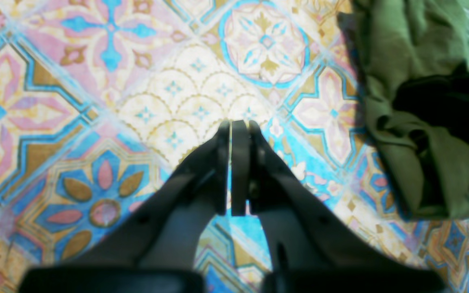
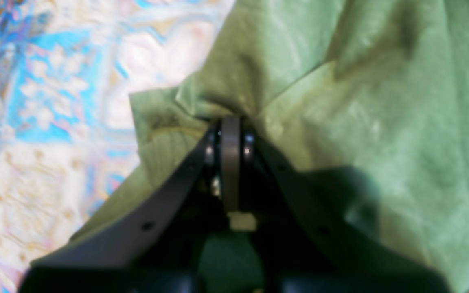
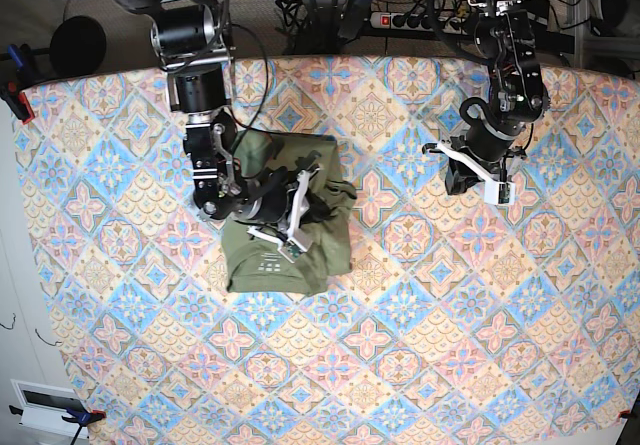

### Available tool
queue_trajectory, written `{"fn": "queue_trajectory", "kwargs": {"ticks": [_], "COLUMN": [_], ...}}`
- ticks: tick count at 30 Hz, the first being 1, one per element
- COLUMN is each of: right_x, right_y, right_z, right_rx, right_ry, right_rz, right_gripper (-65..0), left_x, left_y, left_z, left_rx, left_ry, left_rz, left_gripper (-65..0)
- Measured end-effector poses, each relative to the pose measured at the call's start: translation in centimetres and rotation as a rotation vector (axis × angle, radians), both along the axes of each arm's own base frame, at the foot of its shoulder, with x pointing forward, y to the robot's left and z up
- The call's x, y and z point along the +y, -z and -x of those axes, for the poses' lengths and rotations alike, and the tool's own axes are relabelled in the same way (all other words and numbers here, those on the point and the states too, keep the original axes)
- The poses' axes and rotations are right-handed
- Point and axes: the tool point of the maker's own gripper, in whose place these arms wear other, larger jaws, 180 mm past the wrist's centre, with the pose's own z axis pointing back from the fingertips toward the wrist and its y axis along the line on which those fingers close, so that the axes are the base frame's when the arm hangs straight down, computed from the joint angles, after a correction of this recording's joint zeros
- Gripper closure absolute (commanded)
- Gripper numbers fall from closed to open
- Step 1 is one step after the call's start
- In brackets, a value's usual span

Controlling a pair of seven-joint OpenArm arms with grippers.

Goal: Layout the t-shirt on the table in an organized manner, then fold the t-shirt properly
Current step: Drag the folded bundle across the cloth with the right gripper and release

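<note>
2 arms work over a table (image 3: 420, 365) draped in tile-patterned cloth of blue, pink and cream diamonds with floral medallions. On the left of the base view lies the t-shirt (image 3: 290, 250), olive-green soft cloth gathered into a roughly rectangular, creased bundle; a small pale printed label (image 3: 266, 263) shows on its near part. Its far edge is bunched and partly hidden under the arm above it.

Right gripper (image 3: 297, 205): lowered onto the t-shirt's middle. In the right wrist view the right gripper (image 2: 230, 134) has its jaws pressed together on a raised fold of the t-shirt (image 2: 340, 101), the cloth puckering into ridges at the tips. That view is blurred, and the weave cannot be made out.

Left gripper (image 3: 478, 170): on the right of the base view, well apart from the garment. In the left wrist view the left gripper (image 1: 234, 130) has its dark, flat jaws closed against each other with nothing between them, over bare patterned cloth. The t-shirt (image 1: 413, 122) appears at that view's right edge, cut off by the frame and crossed by a dark, indistinct shape.
</note>
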Motion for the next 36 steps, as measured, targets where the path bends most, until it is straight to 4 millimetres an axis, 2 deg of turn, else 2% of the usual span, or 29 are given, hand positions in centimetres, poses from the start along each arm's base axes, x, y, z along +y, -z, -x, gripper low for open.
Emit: {"fn": "queue_trajectory", "kwargs": {"ticks": [6, 10, 17, 25, 33, 36], "right_x": [-1.8, -3.7, -9.7, -14.7, -17.0, -16.6], "right_y": [0.1, 0.1, 0.1, -0.6, -2.5, -3.7], "right_z": [-0.4, -0.7, -1.6, -2.5, -2.2, -1.6], "right_rx": [-0.009, -0.018, -0.051, -0.071, -0.103, -0.144], "right_ry": [0.012, 0.026, 0.065, 0.095, 0.071, 0.064], "right_rz": [0.017, 0.043, 0.135, 0.274, 0.499, 0.512], "right_gripper": [0.0, 0.0, 0.0, 0.0, 0.0, 0.0], "left_x": [0.0, 0.0, 0.0, 0.0, -0.1, -0.2], "left_y": [0.0, 0.0, 0.0, 0.0, 0.0, 0.1], "left_z": [0.0, 0.0, 0.0, 0.0, 0.0, 0.1], "left_rx": [0.001, 0.0, 0.0, 0.001, 0.001, 0.002], "left_ry": [0.0, 0.001, 0.001, 0.001, 0.004, 0.003], "left_rz": [0.0, 0.0, 0.0, 0.0, 0.001, 0.002], "left_gripper": [0.0, 0.0, 0.0, 0.0, 0.0, 0.0]}}
